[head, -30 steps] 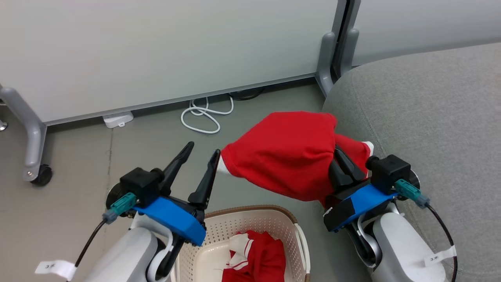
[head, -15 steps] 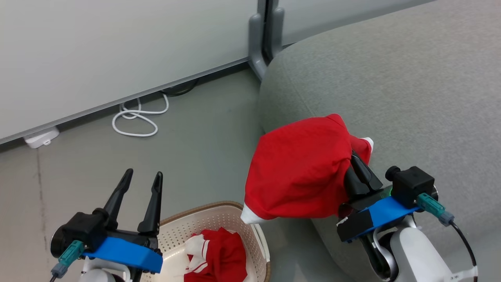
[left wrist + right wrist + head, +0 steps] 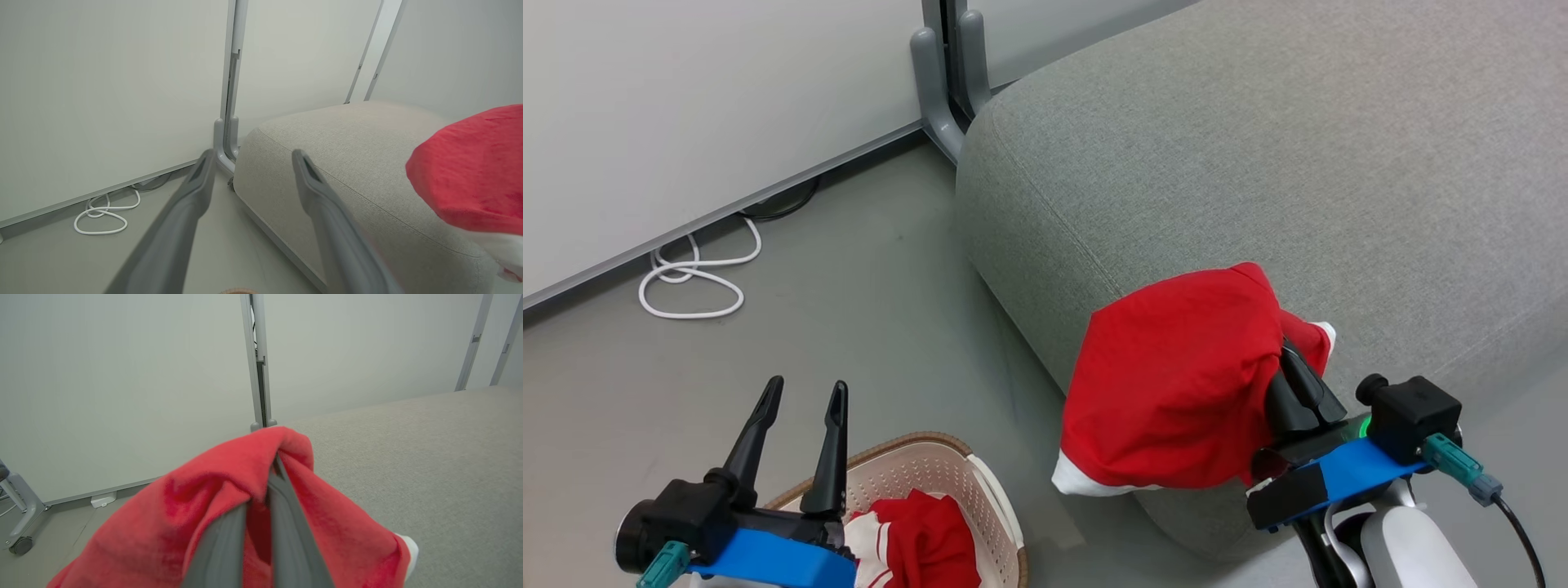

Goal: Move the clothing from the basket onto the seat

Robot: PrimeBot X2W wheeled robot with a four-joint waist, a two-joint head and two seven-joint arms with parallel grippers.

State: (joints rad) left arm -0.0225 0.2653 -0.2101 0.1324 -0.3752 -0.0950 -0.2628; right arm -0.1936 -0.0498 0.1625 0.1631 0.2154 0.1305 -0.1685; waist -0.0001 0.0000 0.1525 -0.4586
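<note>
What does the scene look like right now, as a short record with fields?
right gripper: shut on the held garment, red, bunched over its fingers
garment position: at the near edge of the sofa; contact unclear
left gripper: open, empty, beside the basket
basket: on the floor, second garment inside
task status: one garment held, one not yet picked

Looks like a lab or office test bay dressed up as a living room, not a real home. Walls are pale partition panels (image 3: 686,122) held in grey metal posts (image 3: 947,65), one leg on a caster (image 3: 19,546). Bare smooth grey floor (image 3: 866,327). White cable (image 3: 690,282) coiled loose at the panel base, small white box (image 3: 103,499) there too. Home props: grey fabric sofa (image 3: 1258,163), plastic laundry basket (image 3: 907,445) on the floor near it.
</note>
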